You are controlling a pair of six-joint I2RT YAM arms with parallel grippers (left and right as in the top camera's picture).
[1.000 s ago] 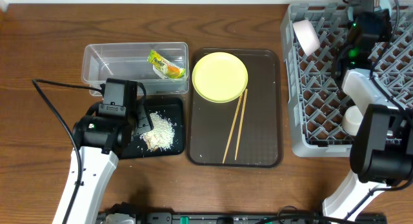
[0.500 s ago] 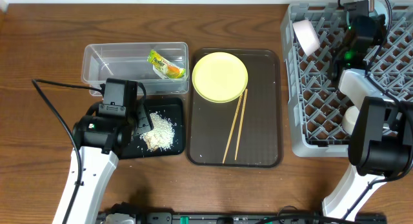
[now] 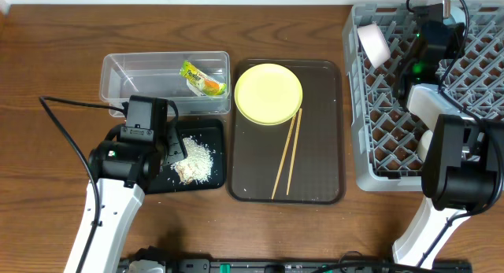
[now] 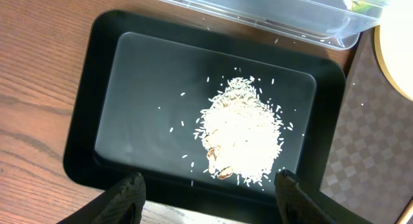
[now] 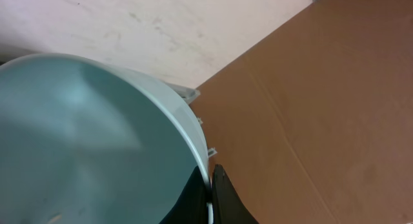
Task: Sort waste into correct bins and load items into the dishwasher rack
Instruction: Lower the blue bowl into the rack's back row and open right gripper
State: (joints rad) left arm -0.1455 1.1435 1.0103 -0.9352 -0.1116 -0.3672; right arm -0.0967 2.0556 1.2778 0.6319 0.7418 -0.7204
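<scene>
The blue bowl [image 5: 84, 146] has its rim pinched in the closed right hand [image 5: 208, 188], near the 12 o'clock edge of the rack [image 3: 378, 108]. A pink bowl [image 3: 372, 42] stands at the rack's 10 o'clock corner. At the rack's 9 o'clock, the tray [image 3: 323, 147] carries the plate [image 3: 268, 93] and chopsticks [image 3: 287, 151]. Farther toward 9 o'clock, the left hand [image 4: 210, 188] hangs open over rice [image 4: 242, 140] in the black tub [image 4: 84, 121]. The wrapper [image 3: 202, 79] lies in the clear tub [image 3: 130, 72] at the black tub's 12 o'clock.

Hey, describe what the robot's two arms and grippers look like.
The left arm and right arm both have white links, black joints with small green lights, and black cables. The left gripper and right gripper have black fingers.
</scene>
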